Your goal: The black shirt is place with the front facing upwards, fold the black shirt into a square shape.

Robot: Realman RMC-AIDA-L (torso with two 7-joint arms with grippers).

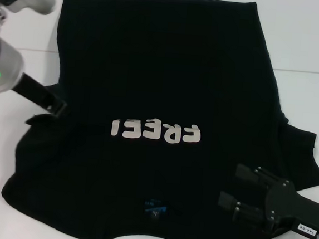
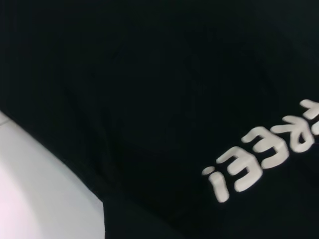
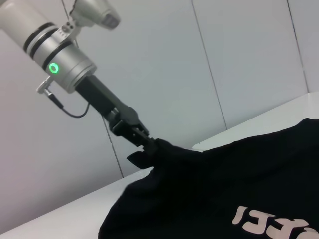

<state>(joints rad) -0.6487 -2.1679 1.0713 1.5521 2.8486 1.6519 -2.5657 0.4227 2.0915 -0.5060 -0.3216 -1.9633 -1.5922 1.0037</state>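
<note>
The black shirt [image 1: 164, 69] lies spread on the white table [image 1: 311, 49], front up, with the white letters "FREE" [image 1: 155, 131] upside down to me and the blue neck label [image 1: 155, 206] near the front edge. My left gripper [image 1: 58, 109] is at the shirt's left sleeve; in the right wrist view it [image 3: 148, 147] is shut on a bunch of the cloth [image 3: 224, 179], which rises toward it. My right gripper [image 1: 230, 187] is open, over the shirt's right shoulder near the front. The left wrist view shows the shirt [image 2: 149, 99] and its letters [image 2: 264, 149].
Bare white table shows along the shirt's left [image 1: 14, 123], right and far sides. The right sleeve [image 1: 307, 160] spreads out toward the right edge. A pale wall [image 3: 224, 59] stands behind the table in the right wrist view.
</note>
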